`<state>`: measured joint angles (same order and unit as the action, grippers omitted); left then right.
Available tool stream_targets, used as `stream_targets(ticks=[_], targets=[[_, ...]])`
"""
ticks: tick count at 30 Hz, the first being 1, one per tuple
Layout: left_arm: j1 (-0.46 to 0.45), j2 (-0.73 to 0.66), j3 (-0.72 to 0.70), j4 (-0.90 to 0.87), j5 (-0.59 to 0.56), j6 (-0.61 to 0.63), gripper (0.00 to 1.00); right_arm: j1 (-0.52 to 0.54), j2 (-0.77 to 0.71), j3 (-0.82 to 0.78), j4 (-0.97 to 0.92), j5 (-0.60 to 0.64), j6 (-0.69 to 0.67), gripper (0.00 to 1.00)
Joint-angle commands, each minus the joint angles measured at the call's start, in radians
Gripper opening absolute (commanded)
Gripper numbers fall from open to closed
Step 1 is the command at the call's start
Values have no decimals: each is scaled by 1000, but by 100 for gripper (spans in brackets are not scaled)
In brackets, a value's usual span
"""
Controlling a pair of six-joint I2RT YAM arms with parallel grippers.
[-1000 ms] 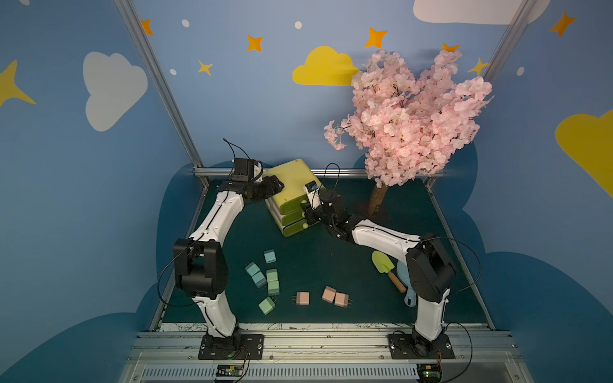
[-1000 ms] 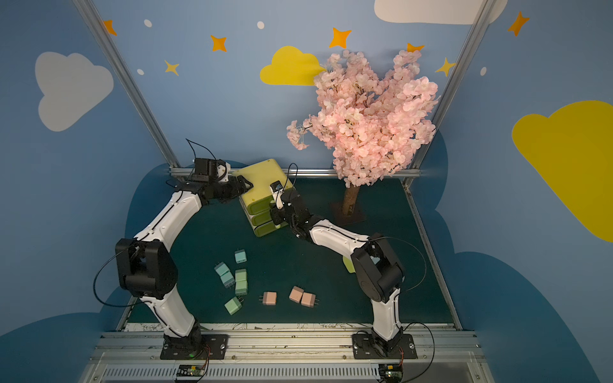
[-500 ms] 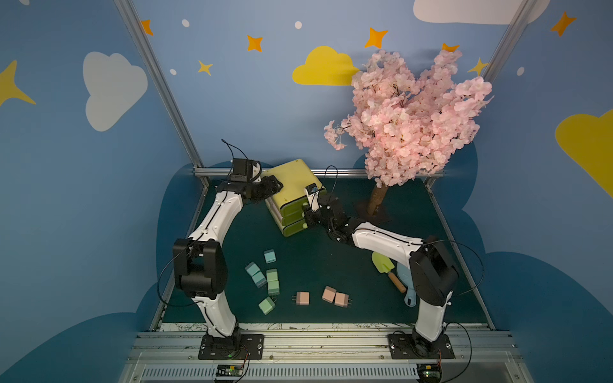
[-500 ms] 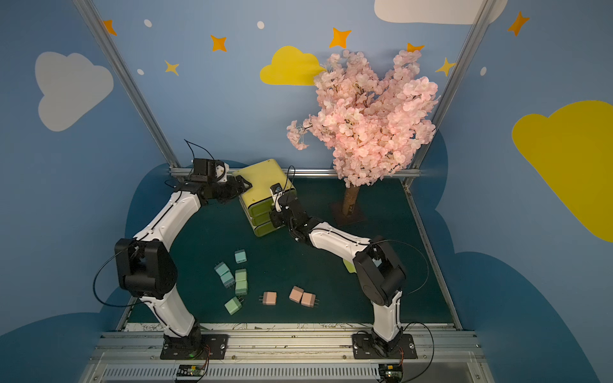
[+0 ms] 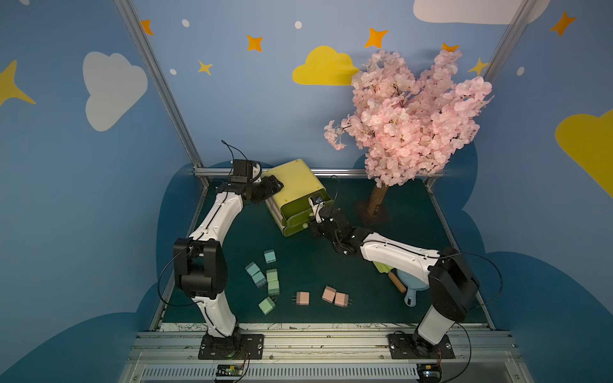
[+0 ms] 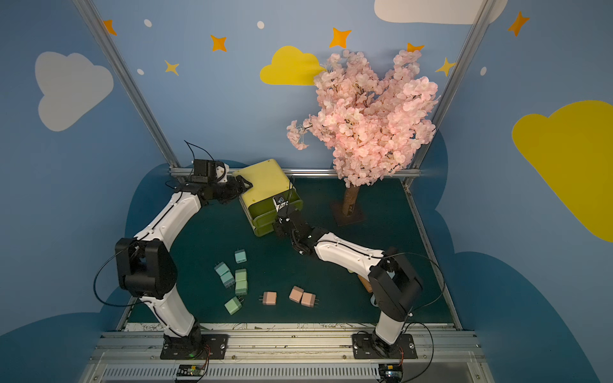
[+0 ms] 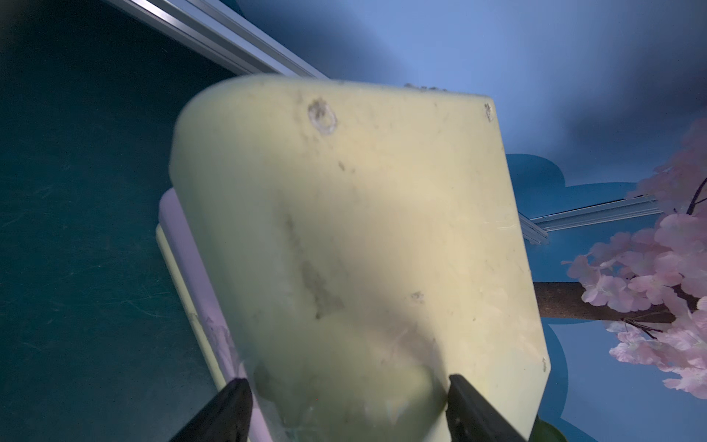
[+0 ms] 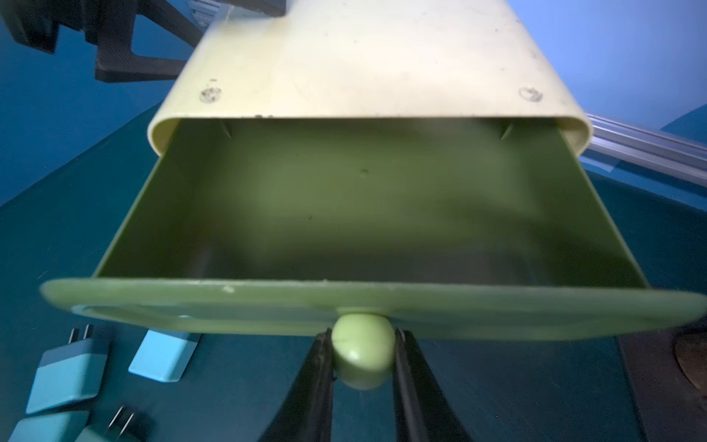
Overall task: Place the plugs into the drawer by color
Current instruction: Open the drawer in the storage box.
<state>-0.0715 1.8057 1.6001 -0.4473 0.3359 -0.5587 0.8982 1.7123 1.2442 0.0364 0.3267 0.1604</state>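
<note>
Drawn back toward 5 o'clock since a second ago, the right gripper has brought the top drawer a little further out of the drawer chest. Its fingers are closed snugly on the drawer's round pale knob, one on each side. The right wrist view shows the drawer's olive inside with nothing in it. The chest stands at about 12 o'clock on the dark green mat, its front turned toward 5 o'clock. The left gripper is spread wide and clamps the chest's left side edge, with the yellow body filling the gap between its fingers. Three blue plugs lie at 8 o'clock on the mat. Three green plugs lie just beside them toward 7 o'clock. Three pink plugs lie at 6 o'clock, two of them touching.
</note>
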Motion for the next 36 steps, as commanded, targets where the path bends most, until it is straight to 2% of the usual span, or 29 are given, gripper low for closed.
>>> stream_targets(ticks=[1,8,11,15,19,23,27,30,36], targets=[[6,7,-27,-38,-24,2,81,6,-57,-10,-102,58,53,9],[7,9,-27,-38,-25,3,81,10,-62,-35,-98,57,54,9],[7,9,-26,-39,-26,5,81,10,-49,-28,-100,46,52,12],[6,9,-24,-41,-20,5,81,8,-34,-15,-107,32,47,23],[5,8,-24,-41,-15,4,81,2,-43,3,-130,4,21,42],[5,5,-21,-46,-15,4,81,1,-93,46,-218,-42,-17,55],[0,-30,-18,-53,-8,-4,81,-3,-154,94,-314,-51,-52,60],[-11,-76,-18,-58,-12,-7,82,-34,-194,84,-264,-75,-97,63],[-61,-138,-85,-5,-30,-57,82,-162,-112,205,-253,-200,-69,65]])
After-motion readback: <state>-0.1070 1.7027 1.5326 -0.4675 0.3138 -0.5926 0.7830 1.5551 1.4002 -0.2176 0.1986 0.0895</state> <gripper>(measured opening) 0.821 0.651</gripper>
